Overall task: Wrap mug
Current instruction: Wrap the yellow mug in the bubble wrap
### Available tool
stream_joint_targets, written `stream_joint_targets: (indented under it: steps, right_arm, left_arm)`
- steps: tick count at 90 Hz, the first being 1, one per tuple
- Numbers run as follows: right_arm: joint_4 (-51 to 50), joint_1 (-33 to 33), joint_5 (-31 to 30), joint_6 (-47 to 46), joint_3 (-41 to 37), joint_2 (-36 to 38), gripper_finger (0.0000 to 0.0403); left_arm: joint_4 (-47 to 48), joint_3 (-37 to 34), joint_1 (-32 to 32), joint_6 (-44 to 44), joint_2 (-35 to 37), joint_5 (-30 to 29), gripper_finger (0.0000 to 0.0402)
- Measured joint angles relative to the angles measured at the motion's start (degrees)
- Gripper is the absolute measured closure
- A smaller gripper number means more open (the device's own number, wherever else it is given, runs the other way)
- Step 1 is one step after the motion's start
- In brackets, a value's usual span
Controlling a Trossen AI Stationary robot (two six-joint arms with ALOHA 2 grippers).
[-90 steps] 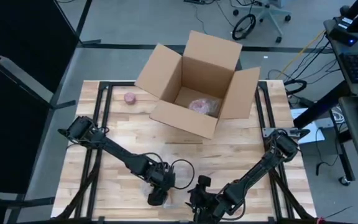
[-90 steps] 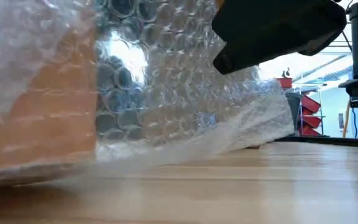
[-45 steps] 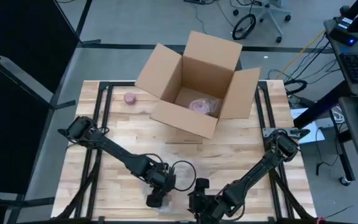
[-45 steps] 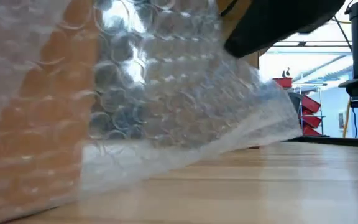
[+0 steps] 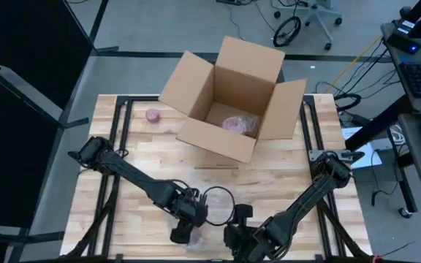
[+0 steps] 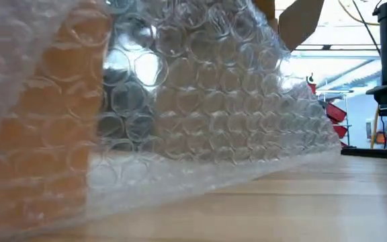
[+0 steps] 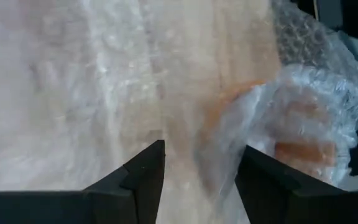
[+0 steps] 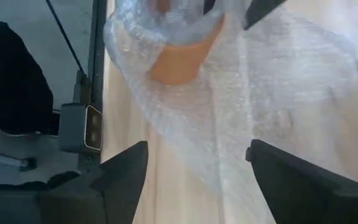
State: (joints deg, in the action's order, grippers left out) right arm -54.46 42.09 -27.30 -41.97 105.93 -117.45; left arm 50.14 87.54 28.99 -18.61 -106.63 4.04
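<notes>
Down at the near edge of the wooden tabletop (image 5: 283, 183) both arms are bent low over the job. The orange mug (image 8: 179, 56) lies there under a sheet of clear bubble wrap (image 6: 200, 121), which covers it loosely and spreads over the wood beside it. The left gripper (image 5: 183, 232) is right at the bundle, its jaws spread wide with wrap between them but nothing clamped. The right gripper (image 5: 234, 237) sits just beside it, jaws likewise released, facing the wrapped mug across a stretch of the sheet. From table height the wrap fills nearly everything, the orange showing through at one side.

Farther back stands an open cardboard box (image 5: 232, 98) with a wrapped pinkish bundle (image 5: 238, 124) inside, and a small pink roll (image 5: 153, 115) lies on the wood beside the box.
</notes>
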Motion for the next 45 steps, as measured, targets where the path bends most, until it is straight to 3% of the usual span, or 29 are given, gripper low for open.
stream_joint_targets:
  steps: [14,26,45]
  right_arm:
    - [-7.3,-1.8,0.6,-5.0,0.4,0.6,0.0137]
    - [-9.5,-5.2,0.6,-4.2,0.4,0.9,0.0137]
    - [0.0,-12.7,4.9,0.8,-6.5,0.9,0.0138]
  left_arm:
    - [6.9,2.1,0.6,2.3,3.1,-1.4,0.0236]
    - [11.1,2.1,1.3,1.2,8.6,-8.2,0.0246]
    - [14.1,-1.3,4.4,-4.0,18.0,-13.8,0.0264]
